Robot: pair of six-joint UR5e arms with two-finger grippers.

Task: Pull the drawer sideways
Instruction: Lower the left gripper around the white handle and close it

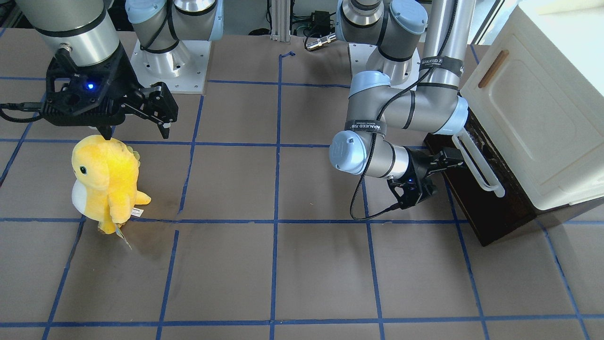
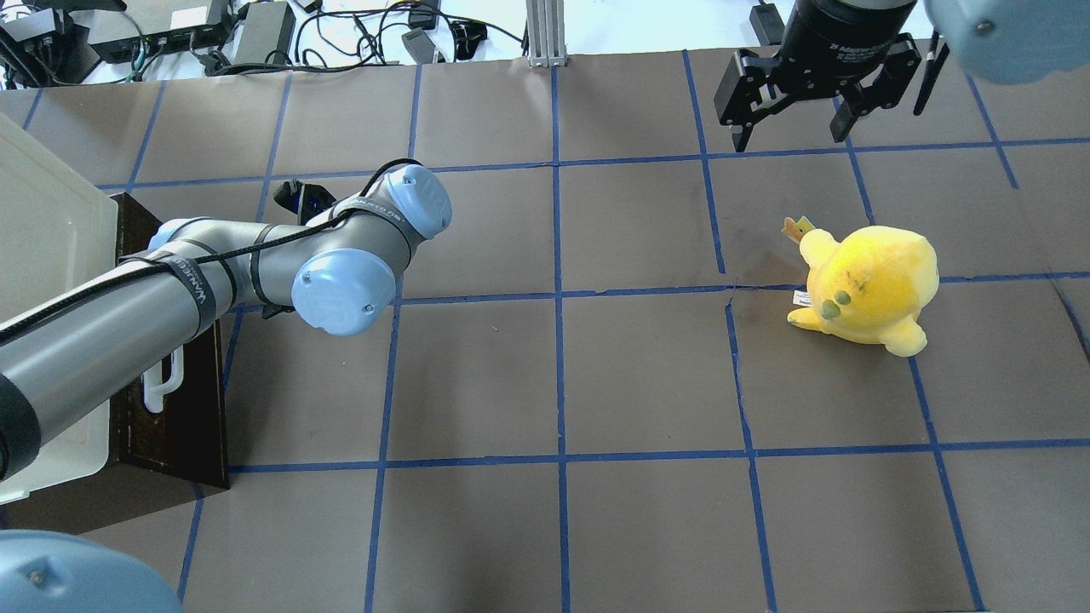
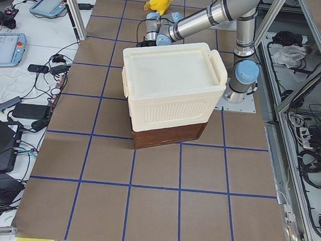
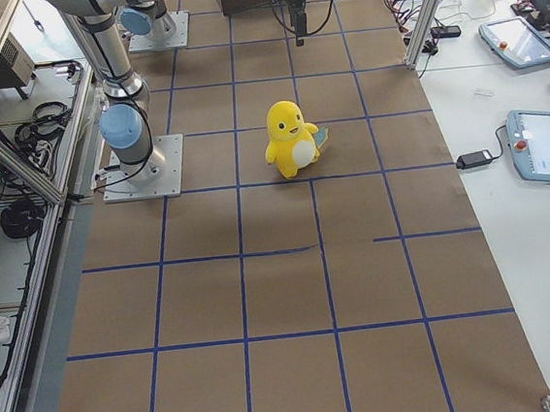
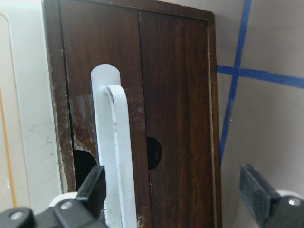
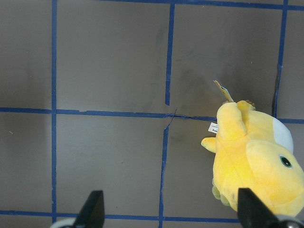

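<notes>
The drawer (image 1: 495, 208) has a dark brown wooden front and a long white bar handle (image 1: 477, 166); it sits under the cream-white cabinet (image 1: 542, 108), and none of its pale inside shows. My left gripper (image 1: 450, 160) is open right at the handle. In the left wrist view the handle (image 5: 114, 156) runs between the spread fingers, close beside the left finger (image 5: 94, 189), and my left gripper (image 5: 173, 197) holds nothing. My right gripper (image 2: 792, 128) is open and empty, up above the table behind a yellow plush toy (image 2: 869, 285).
The cabinet has a small brown wooden handle (image 1: 493, 68) on its panel. The yellow plush toy (image 1: 106, 182) stands on the brown, blue-taped table (image 1: 283, 264) just below my right gripper (image 1: 137, 130). It also shows in the right wrist view (image 6: 256, 161).
</notes>
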